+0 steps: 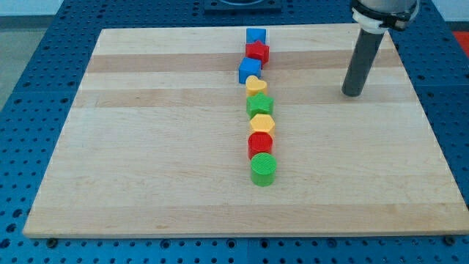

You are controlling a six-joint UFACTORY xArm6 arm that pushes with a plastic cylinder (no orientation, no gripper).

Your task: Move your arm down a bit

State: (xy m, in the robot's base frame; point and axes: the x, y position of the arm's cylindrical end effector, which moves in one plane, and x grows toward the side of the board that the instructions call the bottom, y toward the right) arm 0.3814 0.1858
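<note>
Toward the view's right and upper part of the wooden board (146, 147), my tip (352, 94) rests on bare wood; the arm carries no jaws, only a straight dark rod, so nothing is open, closed or gripped. No brand, label or writing can be read anywhere.

Count: eight blocks, all in one near-vertical column well apart to the view's left of my tip, each touching or just beside its neighbour. From the view's top down:
- blue block (256, 34), shape unclear
- red star-like block (257, 51)
- blue cube-like block (250, 70)
- yellow heart-like block (256, 86)
- green star-like block (259, 105)
- yellow hexagonal block (261, 123)
- red cylinder (260, 144)
- green cylinder (264, 169)

By colour: two blue, two red, two yellow, two green.

My tip stands level with the yellow heart-like block. Bare board lies between my tip and the column, and toward the view's bottom of my tip. Around the board lies a blue perforated table surface (29, 110)
</note>
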